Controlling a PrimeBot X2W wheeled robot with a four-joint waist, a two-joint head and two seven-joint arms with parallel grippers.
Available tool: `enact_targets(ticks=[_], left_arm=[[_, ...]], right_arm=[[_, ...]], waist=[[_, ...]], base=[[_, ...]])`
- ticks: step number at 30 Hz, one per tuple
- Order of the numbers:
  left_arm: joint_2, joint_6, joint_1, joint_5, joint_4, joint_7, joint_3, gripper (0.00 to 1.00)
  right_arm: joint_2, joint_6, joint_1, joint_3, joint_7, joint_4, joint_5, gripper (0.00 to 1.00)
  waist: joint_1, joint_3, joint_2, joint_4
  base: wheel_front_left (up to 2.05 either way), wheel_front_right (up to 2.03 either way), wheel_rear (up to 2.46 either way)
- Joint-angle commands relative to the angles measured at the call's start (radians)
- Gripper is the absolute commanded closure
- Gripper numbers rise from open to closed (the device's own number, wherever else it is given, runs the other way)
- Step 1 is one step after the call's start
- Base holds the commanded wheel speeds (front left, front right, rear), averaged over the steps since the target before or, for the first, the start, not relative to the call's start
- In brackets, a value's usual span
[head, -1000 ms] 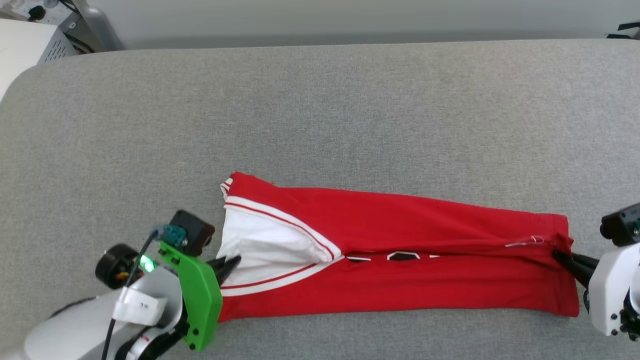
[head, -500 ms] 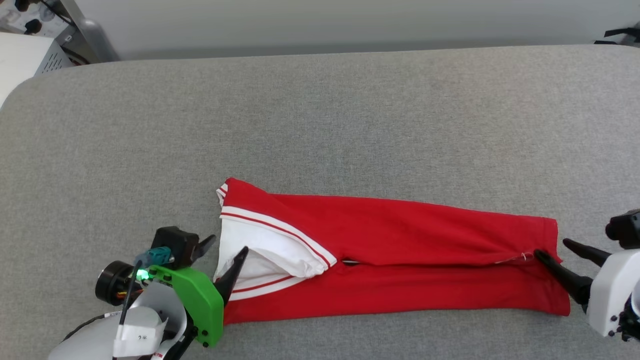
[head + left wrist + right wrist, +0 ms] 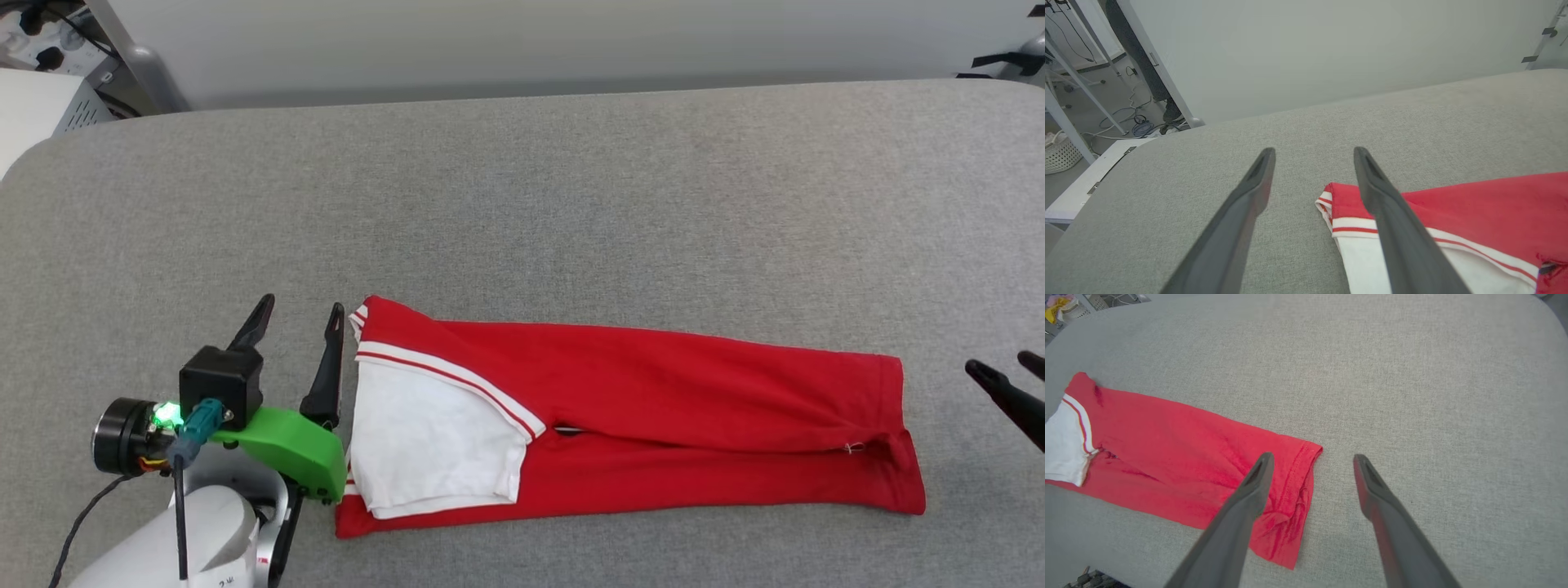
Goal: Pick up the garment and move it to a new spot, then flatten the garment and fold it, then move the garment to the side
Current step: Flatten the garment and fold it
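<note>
garment: red jersey T-shirt lying flat on the grey worktop, already folded into a long narrow band, near the front edge, slightly right of centre in the head view
long axis: runs left-right across the robot, right end slanting a little toward the near edge
left end: white sleeve with striped trim, on top of the red
right end: red hem, slightly rumpled at the near corner
left pincer: open, holding nothing. It sits just beside the sleeve end, fingers pointing away from the robot, so the garment lies to its right
left wrist view: the inner finger crosses the trim corner of the garment; cannot tell if it touches
right pincer: open and empty, near the hem end but apart from it, so the garment lies to its left
right wrist view: one finger overlaps the hem corner of the garment and looks to be above the cloth, not on it
nearer arm: each has its own end; the left is closer to its end than the right
step (judgement): lengthwise fold looks done and cloth is released. The next fold is likely across the long axis, one end over the other
key relation: both pincers sit outside the two short ends, roughly on the axis
</note>
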Motion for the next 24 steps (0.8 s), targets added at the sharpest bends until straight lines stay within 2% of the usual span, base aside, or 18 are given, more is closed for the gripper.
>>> enact_targets(ticks=[1,7,11,14,22,24], left_arm=[[-0.018,0.007,0.037,0.049,-0.012,-0.006,0.035,0.00],[-0.086,0.005,0.125,0.199,-0.039,-0.006,0.200,0.00],[-0.133,0.027,0.171,0.299,-0.039,-0.006,0.299,0.00],[-0.177,0.024,0.206,0.350,-0.046,-0.006,0.363,0.00],[-0.303,-0.037,0.287,0.455,-0.059,-0.006,0.508,0.00],[-0.359,-0.067,0.313,0.500,-0.074,-0.006,0.561,0.00]], right_arm=[[0.009,-0.001,0.020,-0.007,0.040,0.007,0.031,0.00],[0.043,-0.001,0.000,-0.009,0.167,0.068,0.089,0.00],[0.073,-0.001,-0.032,0.011,0.200,0.114,0.068,0.00],[0.103,-0.001,-0.050,0.029,0.210,0.152,0.059,0.00],[0.169,-0.001,-0.079,0.105,0.226,0.212,0.066,0.00],[0.187,-0.001,-0.085,0.141,0.228,0.202,0.082,0.00]], waist=[[0.0001,0.014,-0.0001,0.011],[0.0001,0.051,-0.0001,0.037],[0.0001,0.076,-0.0001,0.060],[0.0001,0.090,-0.0001,0.074],[0.0001,0.110,-0.0001,0.098],[0.0001,0.111,-0.0001,0.100]], base=[[0.00,0.00,0.00],[0.00,0.00,0.00],[0.00,0.00,0.00],[0.00,0.00,0.00],[0.00,0.00,0.00],[0.00,0.00,0.00]])
